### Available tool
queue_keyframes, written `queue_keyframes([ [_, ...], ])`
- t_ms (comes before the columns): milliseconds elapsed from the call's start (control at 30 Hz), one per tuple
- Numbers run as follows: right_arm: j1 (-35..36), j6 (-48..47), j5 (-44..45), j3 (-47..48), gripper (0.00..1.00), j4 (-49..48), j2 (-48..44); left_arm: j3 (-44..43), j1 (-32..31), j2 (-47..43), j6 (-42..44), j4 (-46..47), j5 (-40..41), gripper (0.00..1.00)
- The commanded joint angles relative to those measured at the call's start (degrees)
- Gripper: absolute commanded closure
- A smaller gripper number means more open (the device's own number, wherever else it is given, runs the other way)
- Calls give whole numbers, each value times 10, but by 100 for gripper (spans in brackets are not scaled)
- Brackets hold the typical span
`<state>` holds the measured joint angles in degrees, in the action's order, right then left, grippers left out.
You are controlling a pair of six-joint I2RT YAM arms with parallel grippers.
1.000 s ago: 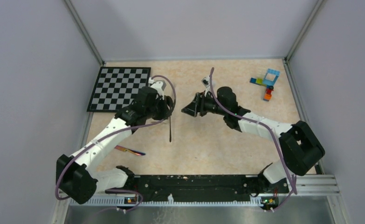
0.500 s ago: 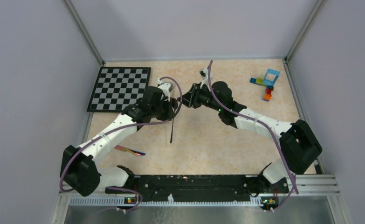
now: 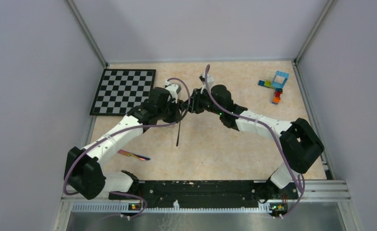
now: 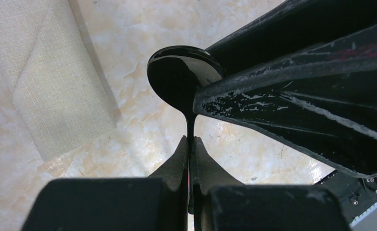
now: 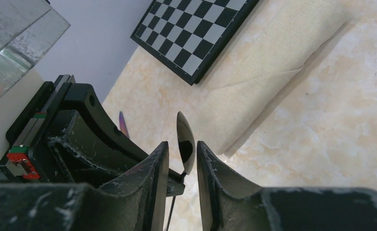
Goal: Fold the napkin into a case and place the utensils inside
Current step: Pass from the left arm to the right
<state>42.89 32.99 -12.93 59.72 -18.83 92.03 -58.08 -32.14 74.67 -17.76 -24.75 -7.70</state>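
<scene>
My left gripper (image 4: pixel 190 142) is clenched on the neck of the black spoon (image 4: pixel 181 72), held above the tabletop (image 3: pixel 225 144) with its handle pointing back toward my bases. My right gripper (image 5: pixel 182 145) straddles the bowl and hides part of it; whether it pinches, I cannot tell. The folded napkin (image 5: pixel 273 72) lies below, just beside the chequered board (image 5: pixel 196 29). The rainbow-tinted utensil (image 3: pixel 134 155) lies near my left arm. The toy bricks (image 3: pixel 275 86) sit well apart at the far right.

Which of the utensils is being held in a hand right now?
The black spoon, pinched by its handle in the left hand. The other one, the rainbow-tinted piece, lies on the table beside the left arm, with no hand on it.
</scene>
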Motion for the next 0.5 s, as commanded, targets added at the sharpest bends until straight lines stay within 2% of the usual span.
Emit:
queue_keyframes([
  [0,13,-12,2,14,74,-24,7,-27,-2,5,10,21,1,100],
  [67,13,-13,-5,13,81,-30,13,-31,-3,8,11,21,1,100],
  [133,13,-20,-11,16,100,-38,19,-36,-2,11,14,21,3,100],
  [200,12,-23,-4,18,100,-51,24,-43,-2,14,3,22,10,99],
  [233,9,-25,3,19,100,-61,27,-48,0,14,-9,18,17,85],
  [267,-1,-25,6,18,100,-80,29,-50,5,13,-15,19,14,63],
  [300,-14,-16,7,17,100,-98,35,-50,16,9,-22,19,0,48],
  [367,-45,8,-15,33,100,-122,55,-44,60,-1,-38,27,-49,39],
  [467,-89,37,-62,79,100,-162,101,-15,142,-19,-73,55,-142,34],
])
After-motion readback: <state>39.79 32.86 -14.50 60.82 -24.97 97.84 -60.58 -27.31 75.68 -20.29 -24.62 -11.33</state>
